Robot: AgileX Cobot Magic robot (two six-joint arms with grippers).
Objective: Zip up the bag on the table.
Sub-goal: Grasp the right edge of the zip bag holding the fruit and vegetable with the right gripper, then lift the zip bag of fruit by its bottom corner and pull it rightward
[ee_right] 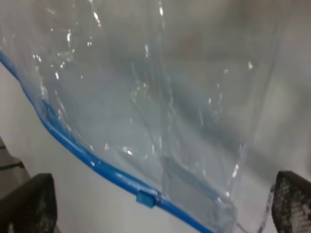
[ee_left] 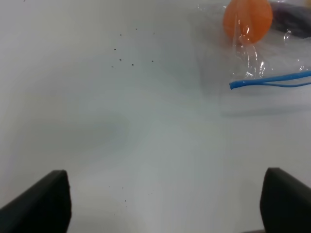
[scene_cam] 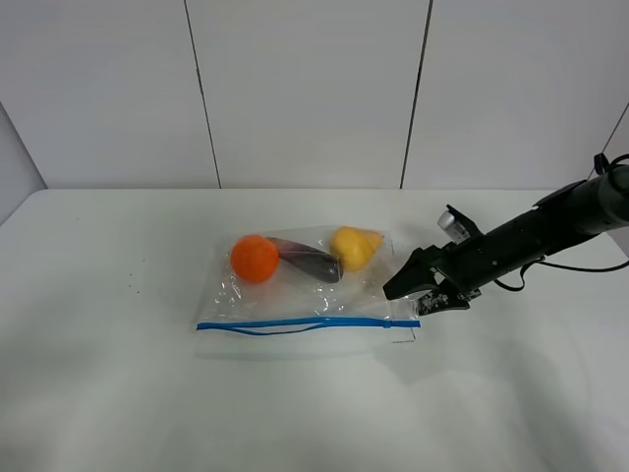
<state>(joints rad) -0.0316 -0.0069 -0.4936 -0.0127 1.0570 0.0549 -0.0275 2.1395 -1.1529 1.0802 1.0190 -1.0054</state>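
Observation:
The clear bag lies flat on the white table, holding an orange, a dark eggplant and a yellow pear. Its blue zip strip runs along the near edge, and its two tracks gape apart toward the left end. My right gripper is open at the bag's right end; in the right wrist view the bag corner and the small blue slider lie between its fingers. My left gripper is open above bare table, away from the bag's left end.
A white panelled wall stands behind the table. A few dark specks mark the tabletop left of the bag. The right arm reaches in from the right edge.

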